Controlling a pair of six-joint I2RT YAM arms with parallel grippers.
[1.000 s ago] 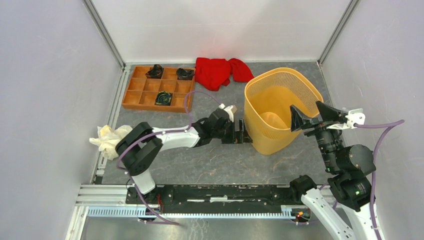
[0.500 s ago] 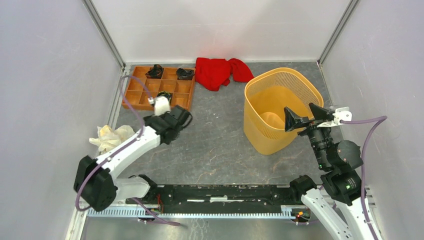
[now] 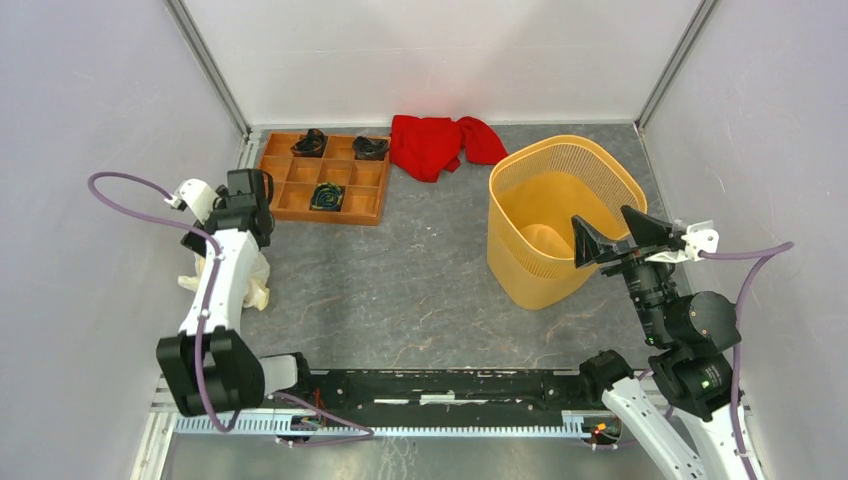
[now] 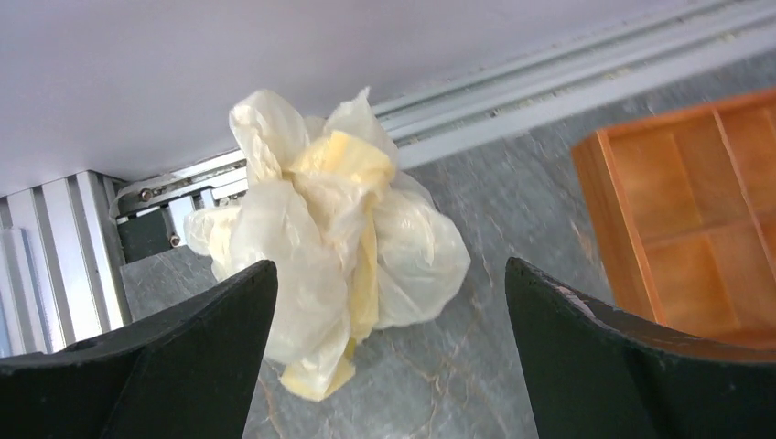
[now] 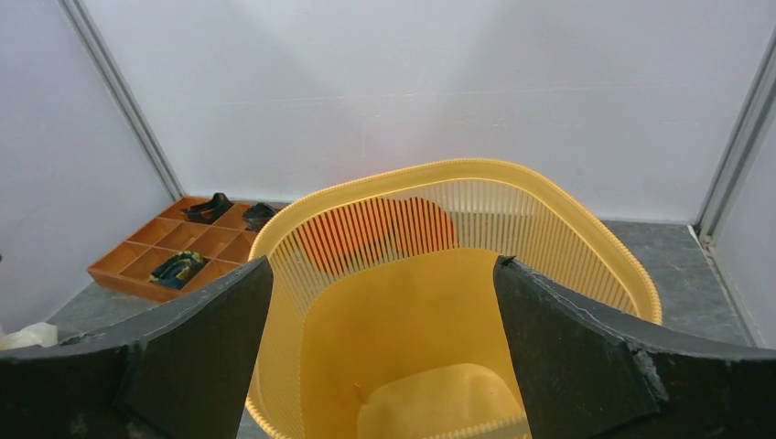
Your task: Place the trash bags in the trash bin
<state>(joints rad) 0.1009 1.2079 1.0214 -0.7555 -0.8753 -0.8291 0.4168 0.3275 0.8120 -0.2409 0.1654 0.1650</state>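
**A:** Which step is the robot on?

**B:** The reach for the trash bag (image 4: 339,229). It lies crumpled on the bench (image 3: 420,290) by the left rail, well apart from the trash bin (image 3: 530,270).

**A:** And the claws?

**B:** The left arm stretches along the left wall. The left claw (image 4: 389,265) hangs over the bag, spread wide and holding nothing. It likely needs to drop and pinch the bundle next. The right claw (image 3: 603,220), also wide and empty, hovers at the bin's near rim.

1 thin, crinkled, translucent plastic trash bag (image 4: 329,238), faintly glossy, on matt grey stone-look table (image 4: 476,384). Trash bin (image 5: 549,215): smooth yellow-orange plastic w/ lattice sides. Also matt brown wood-look tray (image 4: 695,210), soft red cloth (image 3: 430,143), ribbed bare-metal rail (image 4: 55,265).
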